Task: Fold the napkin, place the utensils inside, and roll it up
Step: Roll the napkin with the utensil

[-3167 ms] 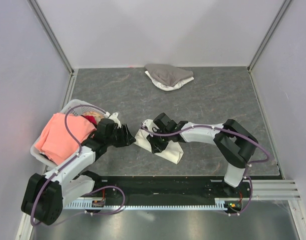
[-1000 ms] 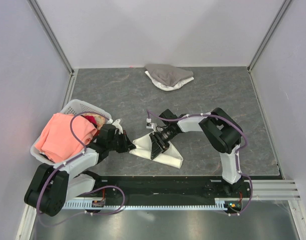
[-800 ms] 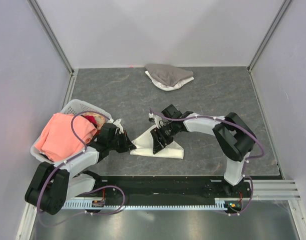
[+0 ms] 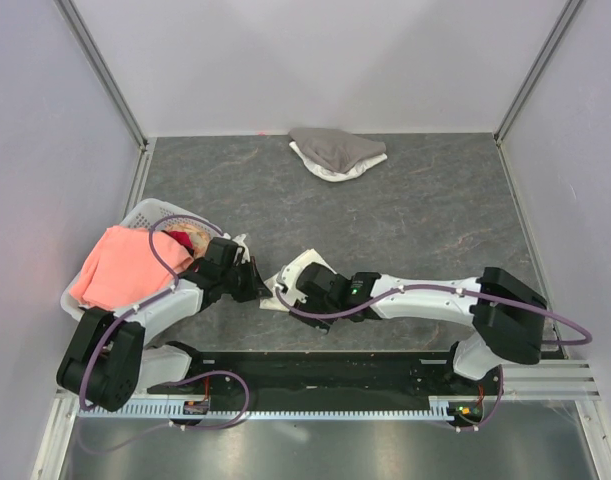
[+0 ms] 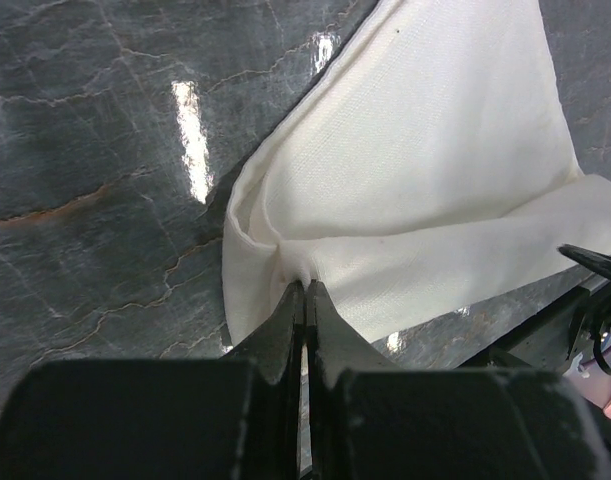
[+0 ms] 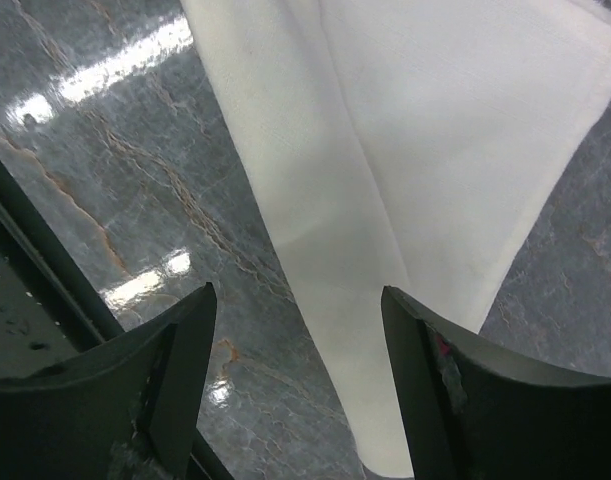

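Observation:
The cream-white napkin (image 5: 425,170) lies folded on the grey table, its near left part pinched into a small ridge. My left gripper (image 5: 305,287) is shut on that ridge, low at the napkin's left edge (image 4: 262,290). My right gripper (image 6: 300,330) hovers open just over a narrow tapering flap of the napkin (image 6: 405,150), with nothing between its fingers (image 6: 180,360). From above, the right gripper (image 4: 303,290) covers most of the napkin (image 4: 301,264). The utensils are out of view.
A grey-and-white cloth heap (image 4: 335,152) lies at the back of the table. A white basket (image 4: 145,213) holding a salmon-pink cloth (image 4: 120,265) stands at the left, beside my left arm. A black rail (image 4: 315,372) runs along the near edge.
My right arm has lifted a little, its gripper open wider and now over the napkin's near left part. The napkin shifted left and bunched. The left gripper closed on the napkin.

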You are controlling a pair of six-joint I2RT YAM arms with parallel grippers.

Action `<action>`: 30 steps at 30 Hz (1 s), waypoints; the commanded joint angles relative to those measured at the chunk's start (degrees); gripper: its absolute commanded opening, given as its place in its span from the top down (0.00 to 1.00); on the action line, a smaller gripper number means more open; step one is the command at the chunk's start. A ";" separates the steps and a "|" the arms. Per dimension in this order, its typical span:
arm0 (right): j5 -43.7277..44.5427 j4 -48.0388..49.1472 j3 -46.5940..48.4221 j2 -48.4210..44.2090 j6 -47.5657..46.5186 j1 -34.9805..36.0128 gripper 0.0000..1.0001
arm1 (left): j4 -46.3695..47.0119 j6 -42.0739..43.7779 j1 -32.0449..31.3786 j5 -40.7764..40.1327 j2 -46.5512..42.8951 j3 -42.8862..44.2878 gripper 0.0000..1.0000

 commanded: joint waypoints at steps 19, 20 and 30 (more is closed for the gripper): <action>2.16 4.97 5.26 9.55 -8.70 1.13 0.30 | -2.53 1.64 -0.22 -1.23 2.97 2.34 0.98; 1.90 4.97 5.26 9.81 -8.70 1.13 0.32 | -2.53 1.72 -0.22 -1.14 3.06 2.43 0.98; 0.41 4.18 4.91 13.85 -6.85 0.34 0.53 | -2.45 2.25 -0.22 -0.35 2.10 3.04 0.98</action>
